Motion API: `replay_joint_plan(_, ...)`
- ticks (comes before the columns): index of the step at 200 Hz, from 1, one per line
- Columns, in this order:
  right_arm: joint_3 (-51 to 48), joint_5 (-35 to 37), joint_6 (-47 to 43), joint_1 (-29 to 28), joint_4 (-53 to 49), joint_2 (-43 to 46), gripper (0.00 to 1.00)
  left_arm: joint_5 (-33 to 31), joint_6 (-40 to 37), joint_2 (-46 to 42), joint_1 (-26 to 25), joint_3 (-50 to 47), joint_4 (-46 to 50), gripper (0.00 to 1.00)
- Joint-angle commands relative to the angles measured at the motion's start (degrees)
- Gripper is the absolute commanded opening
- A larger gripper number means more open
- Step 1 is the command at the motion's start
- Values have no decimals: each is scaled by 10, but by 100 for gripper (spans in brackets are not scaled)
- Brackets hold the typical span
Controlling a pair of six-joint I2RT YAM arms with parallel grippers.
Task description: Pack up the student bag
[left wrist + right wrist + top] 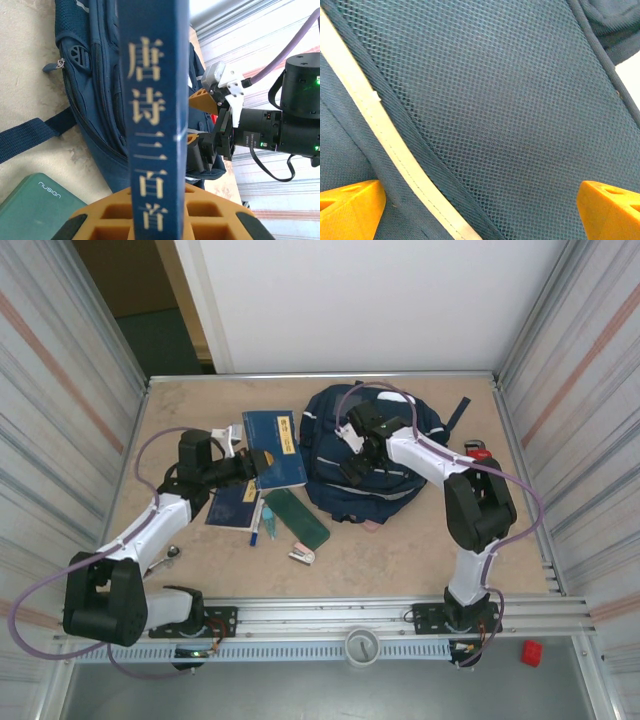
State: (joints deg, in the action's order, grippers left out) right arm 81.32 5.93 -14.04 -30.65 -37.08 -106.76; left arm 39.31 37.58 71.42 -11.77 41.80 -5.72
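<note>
The student bag [385, 455] is a navy backpack lying at the back middle of the table. My left gripper [248, 466] is shut on a blue book [275, 447], held just left of the bag. In the left wrist view the book's spine [152, 115] with pale characters stands between the orange fingers [95, 220], and the bag [95, 75] lies behind it. My right gripper [356, 456] hovers open over the bag's left part. Its orange fingertips [350, 207] sit wide apart close above the bag's mesh [510, 100] and light stripe [385, 135], with nothing between them.
A second blue booklet [235, 505], a blue pen [256, 525], a green case [296, 518] and a small stapler [302, 555] lie in front of the book. A red object [480, 451] sits right of the bag. Metal walls enclose the table on both sides.
</note>
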Motion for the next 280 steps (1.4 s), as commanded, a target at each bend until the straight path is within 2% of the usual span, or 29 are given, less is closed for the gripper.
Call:
replay_joint_plan(1,16,-83,-28,-5,-47,-6,98,3,-17,2,-5,21,-8,0)
replay_joint_plan(14,17,-119,-27,0,-55,6,100,3,-17,5,-7,23,-8,0)
replay_joint_plan(29,8,-118,-25,-4,-53,8,100,4,-17,10,-8,27,-9,0)
replay_joint_plan(47,3,-87,-24,-4,-45,-13,100,2,-18,16,-11,26,-16,0)
replay_joint_plan(67,19,-18,-24,-3,-43,-50,100,10,-18,26,-14,33,-15,0)
replay_joint_plan(86,36,18,-30,-3,-26,-71,94,11,-24,32,-17,36,-13,0)
replay_joint_plan(102,38,34,-34,-7,-6,-67,82,10,-23,34,-19,36,-14,0)
replay_joint_plan(119,36,34,-37,-13,13,-46,53,12,-24,33,-19,36,-12,0)
replay_joint_plan(133,29,29,-38,-13,26,-23,35,10,-25,30,-20,35,-11,0)
replay_joint_plan(174,22,77,2,8,65,53,0,9,-30,19,-20,33,2,0)
replay_joint_plan(200,20,65,41,30,72,106,0,7,-29,7,-23,29,3,0)
replay_joint_plan(223,7,-6,48,44,64,143,0,3,-30,-2,-26,26,6,0)
replay_joint_plan(232,3,-41,36,45,46,146,16,2,-30,-3,-27,23,7,0)
replay_joint_plan(243,-1,-63,23,44,22,138,44,0,-30,-2,-28,21,6,0)
replay_joint_plan(255,1,-65,11,43,-2,124,66,0,-29,-1,-29,21,4,0)
replay_joint_plan(258,3,-63,8,43,-8,120,76,0,-29,-1,-30,21,4,0)
replay_joint_plan(263,5,-61,3,43,-17,112,87,0,-29,0,-30,21,4,0)
replay_joint_plan(270,12,-58,-3,43,-33,101,96,1,-29,2,-31,21,4,0)
replay_joint_plan(280,22,-50,-1,42,-58,88,99,2,-30,3,-32,22,4,0)
